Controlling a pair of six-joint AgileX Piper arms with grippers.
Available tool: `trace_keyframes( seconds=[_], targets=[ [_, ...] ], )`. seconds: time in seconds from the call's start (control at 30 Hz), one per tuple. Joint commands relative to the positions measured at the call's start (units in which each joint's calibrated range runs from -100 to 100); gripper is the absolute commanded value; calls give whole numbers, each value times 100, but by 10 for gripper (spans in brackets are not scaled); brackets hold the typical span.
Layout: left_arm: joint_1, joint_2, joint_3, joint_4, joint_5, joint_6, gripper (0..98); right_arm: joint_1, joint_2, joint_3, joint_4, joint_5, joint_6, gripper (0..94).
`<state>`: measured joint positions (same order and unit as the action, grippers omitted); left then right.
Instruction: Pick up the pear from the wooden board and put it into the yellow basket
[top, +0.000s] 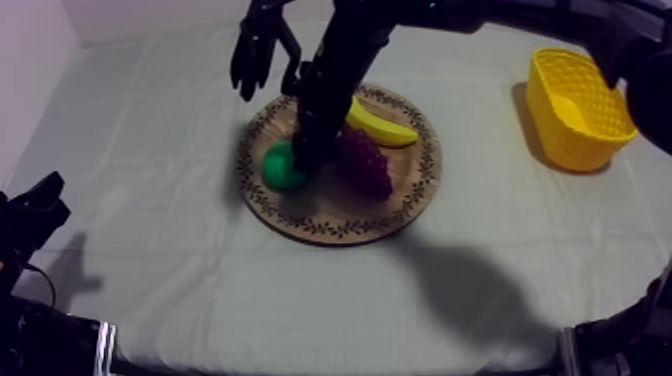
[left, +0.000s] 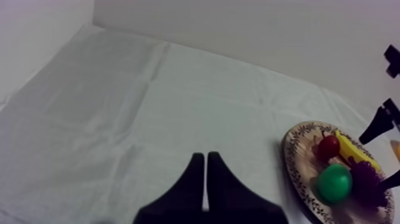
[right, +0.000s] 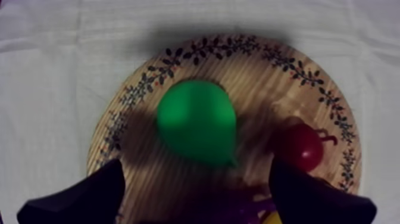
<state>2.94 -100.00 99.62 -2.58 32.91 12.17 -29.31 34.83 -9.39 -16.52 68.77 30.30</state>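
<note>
Right tool (right: 196, 170), fingers apart, hangs over the smooth green toy pear (right: 196, 122); closing off-centre could squirt it against the small red fruit (right: 302, 146); left tool (left: 205, 161) pressed together

- In the top view the right arm (top: 335, 70) crosses the board (top: 300, 225). It covers the right side of the pear (top: 278, 168), the left end of the banana (top: 385, 125) and the left edge of the grapes (top: 365, 165). Whether anything touches the pear under it cannot be told.
- A dark part of the arm hides the right rim of the basket (top: 570, 100).
- In the left wrist view the picture's edge cuts off the board (left: 294, 161).
- In the right wrist view the fingers (right: 89, 196) of the right gripper (right: 197, 165) hide parts of the board's rim. Between them show slivers of grapes and banana, cut off by the picture's edge.
</note>
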Motion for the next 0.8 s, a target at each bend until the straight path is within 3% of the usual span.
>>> trace_keyframes(
  seconds=[0.0, 0.53, 0.77],
  targets=[
    [-1, 0, 5, 2, -1, 2, 1, -26, 222, -70, 10, -18, -8, 834],
    [-1, 0, 5, 2, -1, 2, 1, -204, 1220, -733, 121, -193, -118, 808],
    [-1, 0, 5, 2, -1, 2, 1, -176, 1494, -951, 101, -199, -69, 733]
  ],
)
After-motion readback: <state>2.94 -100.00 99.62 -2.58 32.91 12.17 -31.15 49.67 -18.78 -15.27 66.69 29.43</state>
